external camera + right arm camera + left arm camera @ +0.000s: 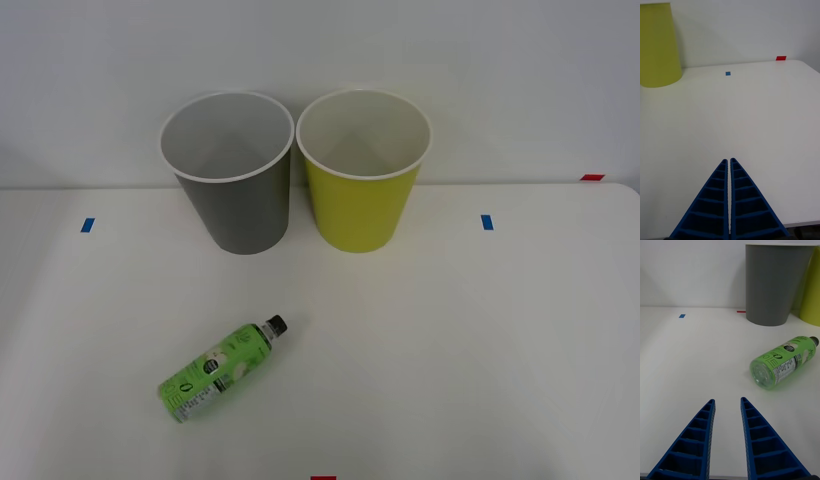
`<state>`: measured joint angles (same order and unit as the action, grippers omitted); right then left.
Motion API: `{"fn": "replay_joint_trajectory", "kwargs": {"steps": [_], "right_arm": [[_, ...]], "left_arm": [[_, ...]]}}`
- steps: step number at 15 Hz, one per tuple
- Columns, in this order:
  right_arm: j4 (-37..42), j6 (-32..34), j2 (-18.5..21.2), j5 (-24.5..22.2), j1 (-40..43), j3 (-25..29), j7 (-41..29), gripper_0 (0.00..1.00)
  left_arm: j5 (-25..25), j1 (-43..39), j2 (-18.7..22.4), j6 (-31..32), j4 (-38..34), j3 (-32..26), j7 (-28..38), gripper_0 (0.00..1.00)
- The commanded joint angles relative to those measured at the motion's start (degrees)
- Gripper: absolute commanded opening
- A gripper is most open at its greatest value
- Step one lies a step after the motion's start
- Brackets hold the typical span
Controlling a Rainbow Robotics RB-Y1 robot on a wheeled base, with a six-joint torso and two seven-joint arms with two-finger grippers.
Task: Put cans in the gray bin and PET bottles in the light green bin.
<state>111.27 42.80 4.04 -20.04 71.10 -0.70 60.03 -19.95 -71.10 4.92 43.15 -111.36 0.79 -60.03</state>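
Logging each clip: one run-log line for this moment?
bottle: lying on table, untouched | gray bin, light green bin: upright | left gripper: open | right gripper: shut, empty

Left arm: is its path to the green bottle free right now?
Probably yes. The left gripper is open, and only bare table lies between it and the lying bottle, which sits apart from the gray bin.

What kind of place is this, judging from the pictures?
Probably a lab test bench: a plain white table against a bare wall, blue tape and red tape as markers, and a gray bin for sorting.
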Motion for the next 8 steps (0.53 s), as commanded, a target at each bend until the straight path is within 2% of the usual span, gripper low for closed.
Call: {"fn": "replay_joint_trajectory", "kwargs": {"steps": [1,8], "right_arm": [[0.00,0.00,0.00,0.00,0.00,0.00,0.00,0.00],[0.00,0.00,0.00,0.00,0.00,0.00,0.00,0.00]], "left_arm": [[0.00,0.00,0.00,0.00,0.00,0.00,0.00,0.00],[0.00,0.00,0.00,0.00,0.00,0.00,0.00,0.00]]}}
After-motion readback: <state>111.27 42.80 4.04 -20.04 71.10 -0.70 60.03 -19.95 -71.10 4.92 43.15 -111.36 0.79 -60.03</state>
